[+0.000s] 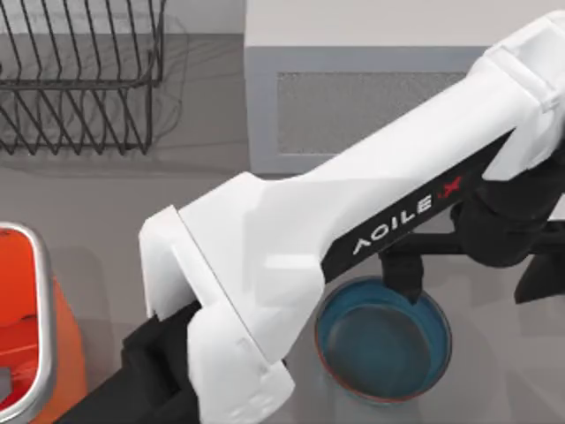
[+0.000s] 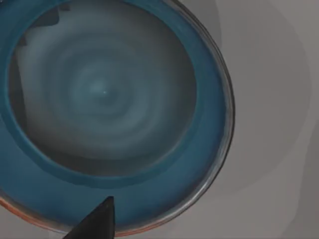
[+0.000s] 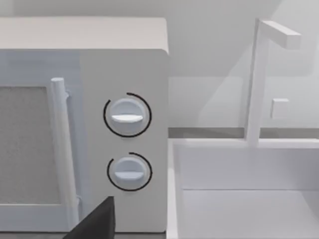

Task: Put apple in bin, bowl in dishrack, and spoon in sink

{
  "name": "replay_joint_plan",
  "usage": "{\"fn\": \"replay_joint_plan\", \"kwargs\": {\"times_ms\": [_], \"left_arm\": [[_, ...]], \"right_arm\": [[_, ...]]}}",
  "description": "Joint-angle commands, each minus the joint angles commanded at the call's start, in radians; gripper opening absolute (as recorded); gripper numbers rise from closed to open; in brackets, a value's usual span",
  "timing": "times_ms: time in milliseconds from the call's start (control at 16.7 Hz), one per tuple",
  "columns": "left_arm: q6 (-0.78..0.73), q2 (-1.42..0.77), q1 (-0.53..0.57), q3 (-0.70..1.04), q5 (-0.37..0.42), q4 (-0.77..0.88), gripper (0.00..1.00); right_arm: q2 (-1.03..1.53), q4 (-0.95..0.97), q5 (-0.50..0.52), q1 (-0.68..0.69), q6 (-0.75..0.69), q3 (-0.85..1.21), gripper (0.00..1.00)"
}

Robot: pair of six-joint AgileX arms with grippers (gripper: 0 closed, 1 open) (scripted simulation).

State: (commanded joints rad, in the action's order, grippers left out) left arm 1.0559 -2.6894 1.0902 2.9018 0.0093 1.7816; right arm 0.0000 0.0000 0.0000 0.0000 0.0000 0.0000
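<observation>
The bowl (image 1: 384, 349), teal-blue inside with a thin reddish rim, sits on the table at the front right. My left arm reaches across the table, and its gripper (image 1: 472, 291) hangs open over the bowl's far edge. One finger dips just inside the rim and the other is off to the right. In the left wrist view the bowl (image 2: 104, 94) lies close below. The orange bin (image 1: 40, 291) with a silver rim stands at the front left. The wire dishrack (image 1: 79, 79) is at the back left. The white sink (image 3: 249, 199) lies beside the microwave. The apple and spoon are out of view.
A grey-white microwave (image 1: 371, 106) stands at the back centre, and its knobs and door handle (image 3: 57, 144) face the right wrist camera. A white faucet (image 3: 254, 84) rises behind the sink. My right gripper (image 3: 97, 224) is parked facing the microwave.
</observation>
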Motion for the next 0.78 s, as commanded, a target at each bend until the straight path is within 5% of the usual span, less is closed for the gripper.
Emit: {"fn": "replay_joint_plan", "kwargs": {"times_ms": [420, 780], "left_arm": [[-0.004, 0.017, -0.004, -0.073, 0.000, -0.057, 1.00], [-0.004, 0.108, -0.005, -0.446, -0.002, -0.334, 1.00]], "right_arm": [[0.000, 0.000, 0.000, 0.000, 0.000, 0.000, 1.00], [0.000, 0.000, 0.000, 0.000, 0.000, 0.000, 1.00]]}}
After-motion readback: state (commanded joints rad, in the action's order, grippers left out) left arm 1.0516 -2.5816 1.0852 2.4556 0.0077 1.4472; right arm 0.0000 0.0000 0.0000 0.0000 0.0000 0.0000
